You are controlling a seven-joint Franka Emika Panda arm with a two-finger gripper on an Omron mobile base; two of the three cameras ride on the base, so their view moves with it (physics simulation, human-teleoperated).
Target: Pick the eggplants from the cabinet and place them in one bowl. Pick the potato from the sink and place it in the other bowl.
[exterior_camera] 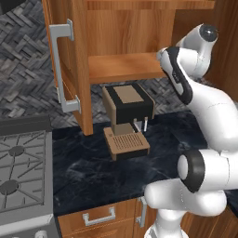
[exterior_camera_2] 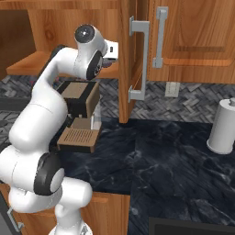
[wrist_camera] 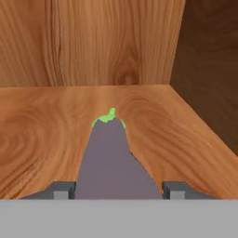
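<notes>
White arm [exterior_camera: 204, 116] rises from base, elbow bent, forearm reaching up and forward. Gripper [wrist_camera: 111, 188] level (two dark fingertips [wrist_camera: 60, 189] flank purple object, contact unclear).

Cabinet [exterior_camera: 83, 56] interior: shelf [wrist_camera: 42, 125] is bare to both sides of the eggplant [wrist_camera: 111, 158]. Back wall and right side wall bound it closely. The open door [exterior_camera_2: 131, 59] and coffee machine [exterior_camera: 126, 118] obstruct access below and alongside.

A dark marbled counter [exterior_camera: 93, 167] is stretching below the tool, a herringbone grey wall [exterior_camera: 23, 56] is running behind it, and wooden base cabinets [exterior_camera: 100, 216] are sitting under the counter.
</notes>
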